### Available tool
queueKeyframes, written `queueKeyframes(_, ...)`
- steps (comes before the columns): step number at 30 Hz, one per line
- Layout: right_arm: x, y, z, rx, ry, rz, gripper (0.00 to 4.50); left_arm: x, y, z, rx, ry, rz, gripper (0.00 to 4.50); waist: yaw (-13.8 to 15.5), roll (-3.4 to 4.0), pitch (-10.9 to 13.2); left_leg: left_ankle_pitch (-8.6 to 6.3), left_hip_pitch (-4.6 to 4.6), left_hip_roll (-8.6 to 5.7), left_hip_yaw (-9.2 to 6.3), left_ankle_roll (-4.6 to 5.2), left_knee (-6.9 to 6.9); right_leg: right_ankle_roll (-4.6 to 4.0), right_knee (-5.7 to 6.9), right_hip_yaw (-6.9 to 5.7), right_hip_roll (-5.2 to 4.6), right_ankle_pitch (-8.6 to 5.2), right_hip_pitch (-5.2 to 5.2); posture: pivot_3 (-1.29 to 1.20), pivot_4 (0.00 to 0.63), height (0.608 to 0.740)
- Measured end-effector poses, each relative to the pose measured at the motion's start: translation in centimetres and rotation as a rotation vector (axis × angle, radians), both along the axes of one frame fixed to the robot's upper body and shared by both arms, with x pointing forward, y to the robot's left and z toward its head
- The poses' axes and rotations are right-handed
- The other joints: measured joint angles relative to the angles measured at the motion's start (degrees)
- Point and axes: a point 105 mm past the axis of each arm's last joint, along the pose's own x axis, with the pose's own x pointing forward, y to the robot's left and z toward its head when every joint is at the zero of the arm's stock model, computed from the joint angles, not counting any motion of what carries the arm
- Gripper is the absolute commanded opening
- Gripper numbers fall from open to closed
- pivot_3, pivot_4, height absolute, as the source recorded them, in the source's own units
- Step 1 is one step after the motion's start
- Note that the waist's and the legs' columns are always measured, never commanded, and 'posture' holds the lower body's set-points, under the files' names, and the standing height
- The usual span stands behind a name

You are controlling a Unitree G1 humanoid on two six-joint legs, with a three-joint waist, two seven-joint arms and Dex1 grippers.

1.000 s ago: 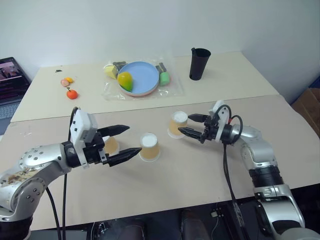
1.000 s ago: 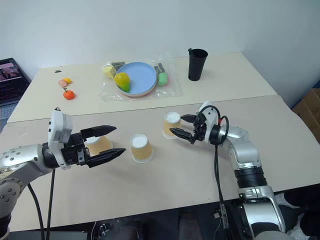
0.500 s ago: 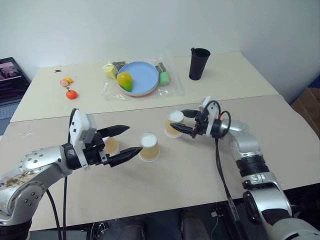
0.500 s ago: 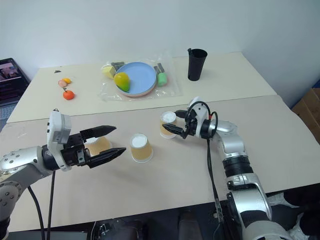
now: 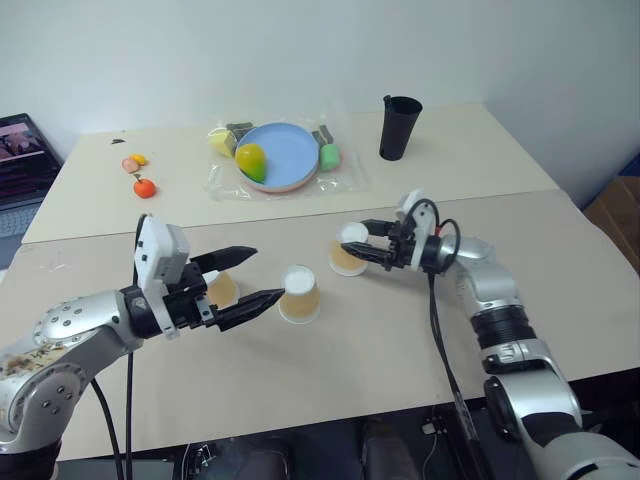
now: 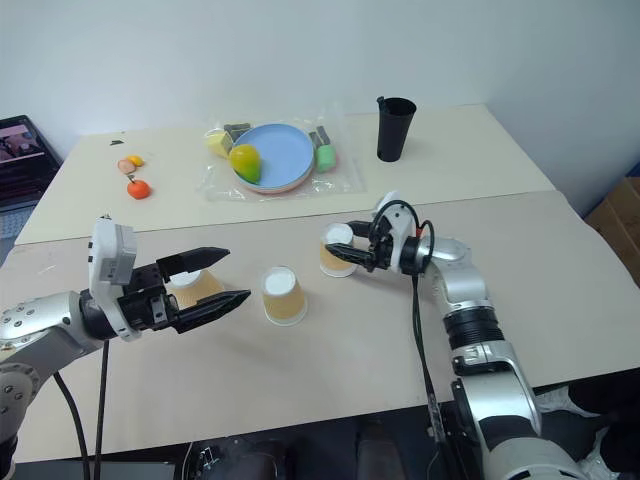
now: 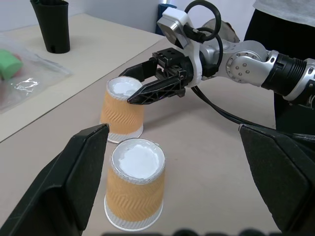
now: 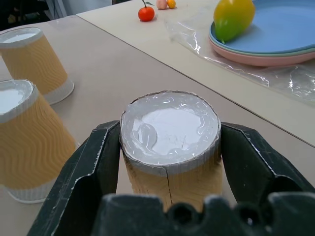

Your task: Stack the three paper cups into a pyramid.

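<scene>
There are three paper cups: one, two and three, all upside down on the table. There is one tall black cup. There are two plates, blue on pink. On them sits one yellow-green fruit. There is one small tomato. There are two robot hands: one and two.

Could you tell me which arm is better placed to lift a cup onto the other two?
The right. The right gripper is closed on the right cup, while the left gripper stands open and empty by the left cup and middle cup.
</scene>
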Motion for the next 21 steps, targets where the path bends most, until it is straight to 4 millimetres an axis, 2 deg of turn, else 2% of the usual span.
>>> queueKeyframes(4,-2.1,-2.4,1.2,0.0,0.038,0.044,2.79,-0.3,0.1,-0.3,0.001,0.018,0.001,4.5,0.2,0.0,0.0,-0.03,-0.03,0.01,0.0,0.05,0.0,0.0,-0.04,-0.01,0.0,0.0,0.0,0.0,0.15,0.735)
queueKeyframes(7,-3.9,-2.4,2.3,0.009,0.066,0.119,2.79,-0.3,0.2,-0.2,0.006,0.015,0.002,4.5,-0.3,0.0,0.0,-0.03,0.03,0.11,0.08,0.05,0.0,-0.02,-0.01,0.03,0.08,0.01,0.02,0.0,0.15,0.735)
queueKeyframes(11,-5.8,-1.3,1.6,0.003,0.122,0.209,2.79,-0.6,0.2,-0.2,0.012,0.011,0.003,4.5,-0.2,0.0,0.0,-0.03,0.07,0.43,0.17,0.04,0.0,-0.19,-0.03,0.05,0.42,0.12,0.03,0.0,0.15,0.735)
queueKeyframes(14,-5.9,-0.6,1.0,0.014,0.141,0.225,2.79,-0.8,0.3,-0.1,0.013,0.009,0.005,4.5,-0.2,0.0,0.0,-0.02,0.1,0.5,0.24,0.03,0.0,-0.23,-0.03,0.06,0.45,0.15,0.02,0.0,0.15,0.735)
queueKeyframes(18,-6.2,1.6,0.2,0.046,0.152,0.28,2.79,-1.1,0.6,0.3,0.031,-0.008,0.021,4.5,-0.1,0.0,0.0,-0.02,0.1,0.54,0.25,0.03,0.0,-0.24,-0.05,0.06,0.48,0.15,0.0,0.0,0.15,0.735)
queueKeyframes(21,-6.3,2.2,0.0,0.045,0.149,0.296,2.79,-1.1,0.7,0.3,0.031,-0.007,0.025,4.5,0.1,0.0,0.0,-0.02,0.08,0.51,0.25,0.02,0.0,-0.24,-0.09,0.06,0.46,0.15,0.01,0.0,0.15,0.735)
